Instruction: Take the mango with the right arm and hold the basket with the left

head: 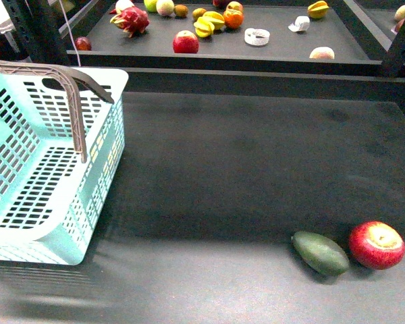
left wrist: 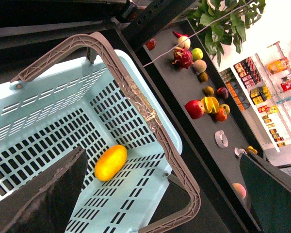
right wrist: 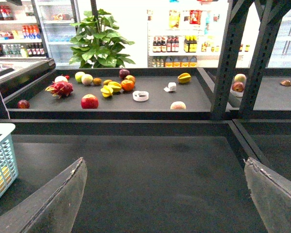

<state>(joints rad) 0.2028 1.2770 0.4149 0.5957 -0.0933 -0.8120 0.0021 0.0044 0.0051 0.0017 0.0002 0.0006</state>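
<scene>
The mango [left wrist: 110,162] lies on the basket [left wrist: 136,194] floor.

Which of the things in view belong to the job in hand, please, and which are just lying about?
Job: mango, lying inside the basket; left gripper; right gripper.
Lying about: green fruit, red apple, shelf fruit.

My left gripper [left wrist: 160,194] shows only as two broad, flat fingers [left wrist: 43,199], dark charcoal to black, with a rough matte face and straight slanting edges; the far one carries a thin pale line along its rim. My right gripper [right wrist: 167,194] looks much the same: two wide grey-black fingers [right wrist: 53,204] of wedge shape, dull in finish, their inner edges worn light and slightly chipped. I see no cables, screws or markings on either.
</scene>
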